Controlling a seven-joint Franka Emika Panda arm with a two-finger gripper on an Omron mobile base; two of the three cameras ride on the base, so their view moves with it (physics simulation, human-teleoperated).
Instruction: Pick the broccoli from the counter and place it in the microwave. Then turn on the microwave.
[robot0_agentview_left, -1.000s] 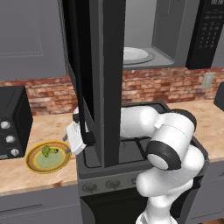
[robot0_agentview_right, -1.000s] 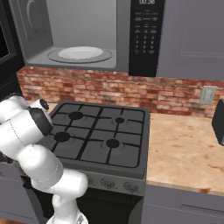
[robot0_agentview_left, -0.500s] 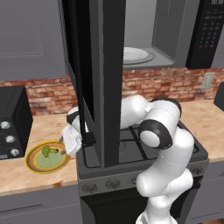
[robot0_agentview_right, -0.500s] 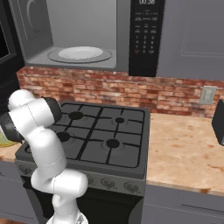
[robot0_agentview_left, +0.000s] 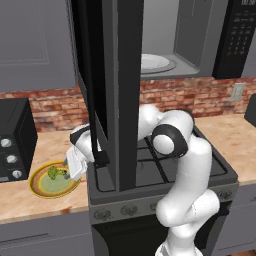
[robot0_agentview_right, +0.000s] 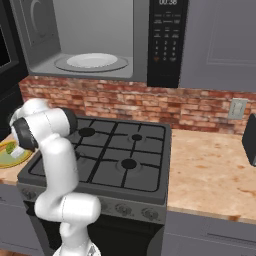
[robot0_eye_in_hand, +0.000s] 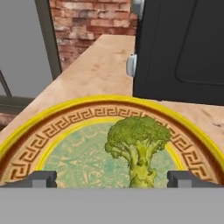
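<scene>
Now gripper (robot0_eye_in_hand: 112, 178) wide open, hovering over broccoli (robot0_eye_in_hand: 138, 142) on plate (robot0_eye_in_hand: 65, 122). Risk: floret off-centre toward one fingertip, could tip or skid on closing. Microwave door (robot0_agentview_left: 122, 90) close overhead.

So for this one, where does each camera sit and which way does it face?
Left base view: behind the arm's left, facing the stove; white arm reaches to the gripper by the broccoli.
Right base view: behind its right, facing the open microwave; arm at left.
Hand view: looks down between open fingertips.
Shared: the plate.
</scene>
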